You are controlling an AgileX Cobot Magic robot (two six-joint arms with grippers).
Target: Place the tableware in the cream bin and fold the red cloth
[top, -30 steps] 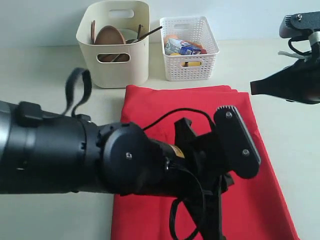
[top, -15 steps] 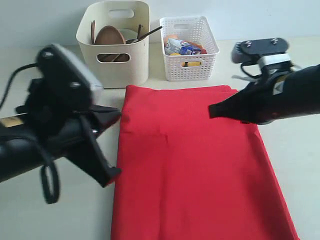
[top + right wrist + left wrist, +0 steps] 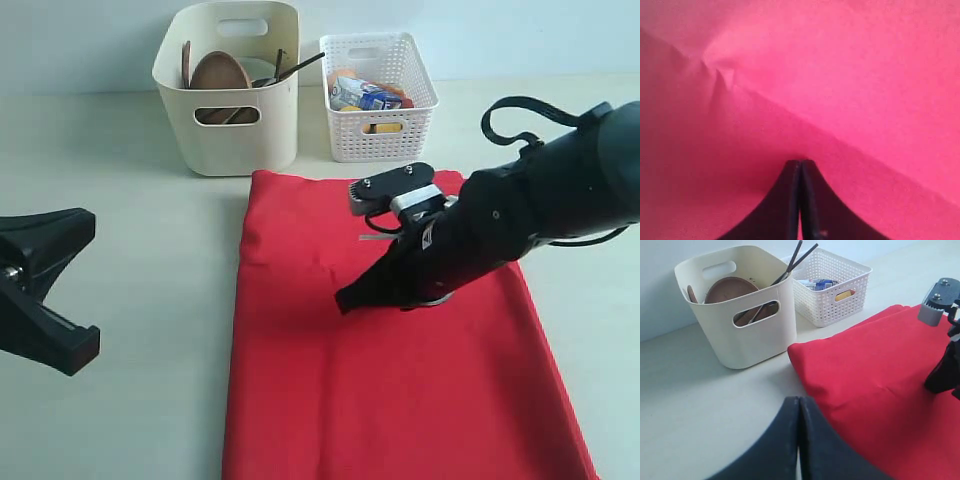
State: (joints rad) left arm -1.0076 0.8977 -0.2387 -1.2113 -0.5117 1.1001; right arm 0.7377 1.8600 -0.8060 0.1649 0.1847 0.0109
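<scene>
The red cloth (image 3: pixel 390 380) lies flat on the table, with a small pucker (image 3: pixel 720 75) in it. My right gripper (image 3: pixel 343 300) is shut, and its tips (image 3: pixel 800 162) rest on the cloth's middle. My left gripper (image 3: pixel 88 218) is shut with nothing in it (image 3: pixel 799 399) and hovers over bare table left of the cloth (image 3: pixel 875 390). The cream bin (image 3: pixel 225 130) holds the brown plate (image 3: pixel 220 72) and the chopsticks (image 3: pixel 300 65). The same bin (image 3: pixel 750 340), plate (image 3: pixel 730 289) and chopsticks (image 3: pixel 800 257) appear in the left wrist view. The bowl, cup and knife are hidden.
The white lattice basket (image 3: pixel 380 110) with food and a blue-white carton (image 3: pixel 368 95) stands right of the bin, just behind the cloth. In the left wrist view this basket (image 3: pixel 832 300) sits beyond the cloth, and the right arm (image 3: pixel 945 375) reaches in over it.
My left arm has pulled back leftward off the cloth to the table's left side. My right arm has swung in and down onto the middle of the cloth.
</scene>
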